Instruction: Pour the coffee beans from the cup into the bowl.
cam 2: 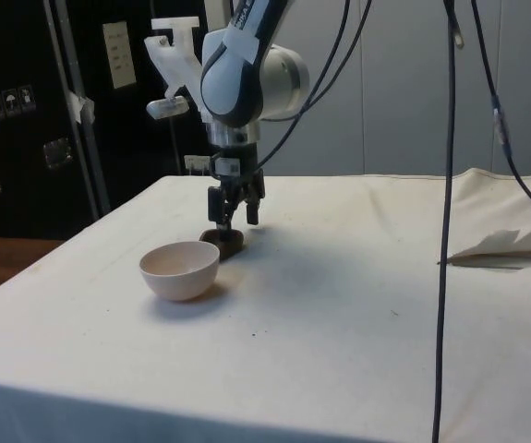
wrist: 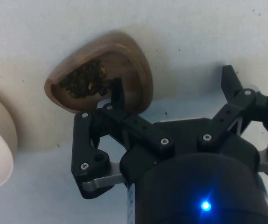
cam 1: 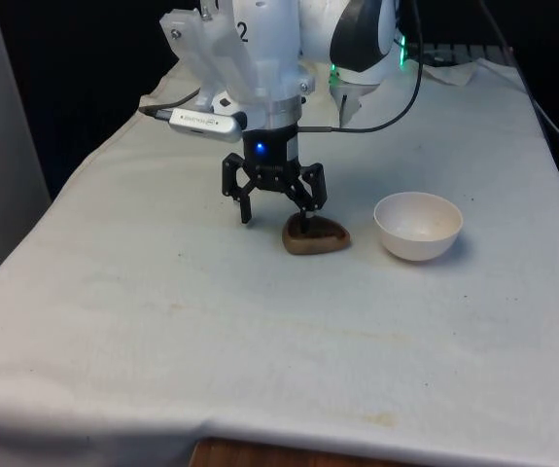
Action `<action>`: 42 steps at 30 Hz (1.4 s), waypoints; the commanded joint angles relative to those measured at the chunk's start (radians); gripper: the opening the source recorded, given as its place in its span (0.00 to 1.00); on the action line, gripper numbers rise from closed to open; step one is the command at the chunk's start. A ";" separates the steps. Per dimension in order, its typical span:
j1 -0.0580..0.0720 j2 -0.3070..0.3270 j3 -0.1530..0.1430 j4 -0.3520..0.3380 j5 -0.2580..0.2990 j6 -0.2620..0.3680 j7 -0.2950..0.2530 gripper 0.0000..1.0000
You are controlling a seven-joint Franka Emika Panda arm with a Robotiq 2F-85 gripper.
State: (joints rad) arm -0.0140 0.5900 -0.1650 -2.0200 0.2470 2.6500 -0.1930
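Observation:
A shallow brown wooden cup [cam 1: 318, 239] with dark coffee beans [wrist: 83, 78] in it sits on the white cloth near the table's middle. An empty white bowl [cam 1: 417, 243] stands just to the front view's right of the cup, a short gap apart. My gripper [cam 1: 275, 218] hangs low over the cup's edge and is open. One fingertip [wrist: 116, 88] dips inside the cup [wrist: 129, 51] by its wall, and the other hovers over bare cloth outside it. In the side view the gripper [cam 2: 235, 220] is right above the cup [cam 2: 228, 242], behind the bowl [cam 2: 180, 272].
Black cables [cam 2: 448, 185] hang down over the table in the side view. A rumpled fold of cloth [cam 2: 514, 242] lies at that view's right. The table's front edge [cam 1: 289, 438] is far from the objects, with bare cloth in between.

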 commanded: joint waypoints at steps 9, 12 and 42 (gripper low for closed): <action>-0.004 -0.022 0.005 -0.005 0.006 -0.008 -0.004 1.00; -0.003 -0.025 0.005 -0.004 0.005 -0.011 -0.003 1.00; 0.002 -0.025 -0.001 -0.003 -0.001 -0.013 0.002 0.00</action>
State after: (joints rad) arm -0.0130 0.5680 -0.1650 -2.0200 0.2460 2.6370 -0.1930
